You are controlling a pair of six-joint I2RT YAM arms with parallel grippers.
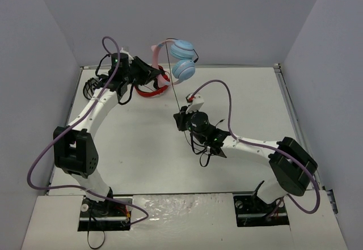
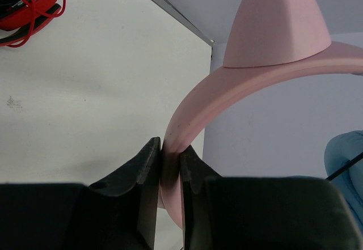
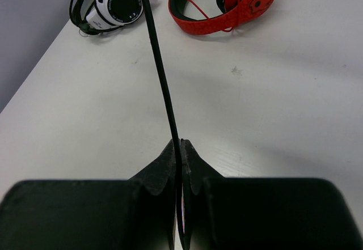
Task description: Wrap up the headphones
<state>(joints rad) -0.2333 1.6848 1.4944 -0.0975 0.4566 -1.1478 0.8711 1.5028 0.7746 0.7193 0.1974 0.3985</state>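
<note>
The left gripper [image 2: 169, 148] is clamping its jaws shut on the pink headband [image 2: 244, 83] of the headphones [image 1: 182, 50], pinching the band low on one side, below the cat ear [image 2: 275, 29]. It is holding the set lifted above the far edge of the bench [image 1: 142, 148], with the two light blue ear cups [image 1: 183, 68] hanging close together beyond it. The right gripper [image 3: 177, 145] is shut tight on the thin black cable [image 3: 161, 74], which is running taut in a straight line from the headphones down to it over the middle of the bench. The headphones are likely handling as a light thing. The plastic band is looking stiff but springy, and smooth enough to twist in a narrow pinch, so a hold near the middle of the arch or close to a cup would probably be steadying it better. The cable is limp and slippery, and it is going where tension takes it. It is best taken a short way from where it leaves the cup and fed round the band or cups under gentle pull, since a hard tug could be straining the joint at the cup. The red-and-black headphones [image 3: 252, 3] and the black-and-white headphones [image 3: 116, 3] are lying on the bench nearby, and the wrapping loops should be staying apart from them.
</note>
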